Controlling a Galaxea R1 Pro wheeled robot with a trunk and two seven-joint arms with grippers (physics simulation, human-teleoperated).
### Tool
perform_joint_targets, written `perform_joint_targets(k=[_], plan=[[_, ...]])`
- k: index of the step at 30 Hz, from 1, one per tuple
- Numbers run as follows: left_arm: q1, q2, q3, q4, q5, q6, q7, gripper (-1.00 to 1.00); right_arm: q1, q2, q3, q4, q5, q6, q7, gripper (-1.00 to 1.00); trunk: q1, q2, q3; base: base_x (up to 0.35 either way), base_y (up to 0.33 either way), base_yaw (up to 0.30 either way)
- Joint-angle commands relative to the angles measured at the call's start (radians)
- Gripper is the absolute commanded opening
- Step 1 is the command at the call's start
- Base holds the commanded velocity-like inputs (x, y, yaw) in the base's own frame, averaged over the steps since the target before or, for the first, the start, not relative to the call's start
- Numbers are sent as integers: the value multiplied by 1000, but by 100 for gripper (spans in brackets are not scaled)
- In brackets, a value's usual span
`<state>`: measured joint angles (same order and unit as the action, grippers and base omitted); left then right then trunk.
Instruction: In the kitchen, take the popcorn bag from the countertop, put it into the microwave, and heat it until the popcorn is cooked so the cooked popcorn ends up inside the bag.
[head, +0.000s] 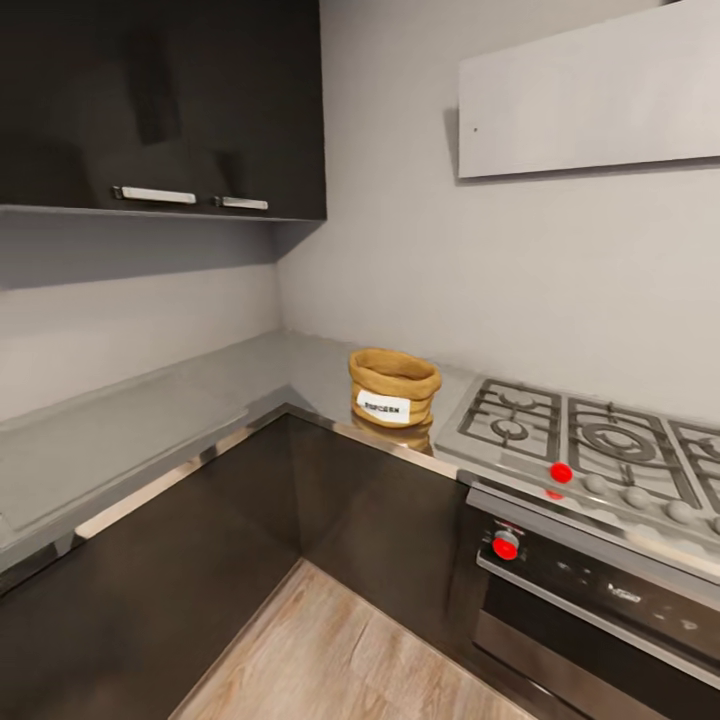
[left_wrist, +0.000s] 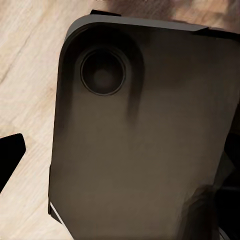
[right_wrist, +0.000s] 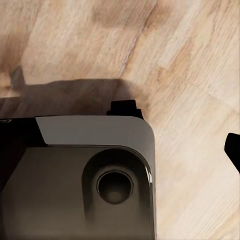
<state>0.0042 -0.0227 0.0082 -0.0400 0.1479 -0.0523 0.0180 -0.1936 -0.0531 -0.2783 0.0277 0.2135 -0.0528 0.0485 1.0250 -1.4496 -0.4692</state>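
**A:** Head view first. Where's the popcorn bag?

**B:** The popcorn bag (head: 393, 388) stands upright on the countertop (head: 150, 425), near its front edge, just beside the stove (head: 590, 445) and close to the inner corner. Open mouth up, label (head: 384, 406) facing out toward the camera. It's squat and round, so no real long axis; the rolled rim is the obvious hold.

**B:** Dark cabinets (head: 160, 100) hang above on the left.

**A:** Left wrist view?

**B:** It looks down on the robot's dark base (left_wrist: 145, 140) and the wood floor (left_wrist: 30, 65).

**A:** Right wrist?

**B:** The same base (right_wrist: 75, 190) over the floor (right_wrist: 190, 60).

**A:** So the grippers, open or closed?

**B:** I can't tell for either; the fingers aren't clear. The arms seem hung low, with the bag well ahead and above them, roughly central, so I can't say which arm is nearer.
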Motion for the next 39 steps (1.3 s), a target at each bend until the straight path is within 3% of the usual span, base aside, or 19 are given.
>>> perform_joint_targets(k=[1, 8, 25, 27, 28, 30, 39], plan=[[0, 0, 0, -1, 7, -1, 2, 100, -1, -1, -9, 3, 9, -6, 2, 100, 0, 0, -1, 17, 37, 0], [0, 0, 0, -2, 9, -1, 13, 100, -1, -1, -9, 3, 9, -1, 2, 100, 0, 0, -1, 18, -6, 0], [0, -1, 4, -3, 12, -3, 15, 100, -1, -1, -9, 3, 9, 0, 2, 100, 0, 0, -1, 112, -165, 0], [0, -2, 5, -3, 43, -3, 17, 100, -1, -1, -9, 3, 9, -1, 2, 100, 0, 0, -1, 3, -6, 0], [0, -1, 3, -4, 87, -3, 16, 100, -1, -1, -9, 3, 9, -1, 2, 100, 0, 0, -1, 1, -1, 0], [0, 0, 1, -4, 118, -3, 17, 100, -1, -1, -9, 3, 9, -2, 2, 100, 0, 0, -1, 0, 0, 0], [0, 1, 1, -5, 131, -3, 17, 100, -1, -1, -9, 3, 9, -1, 2, 100, -31, 56, 24, 0, 0, 0]])
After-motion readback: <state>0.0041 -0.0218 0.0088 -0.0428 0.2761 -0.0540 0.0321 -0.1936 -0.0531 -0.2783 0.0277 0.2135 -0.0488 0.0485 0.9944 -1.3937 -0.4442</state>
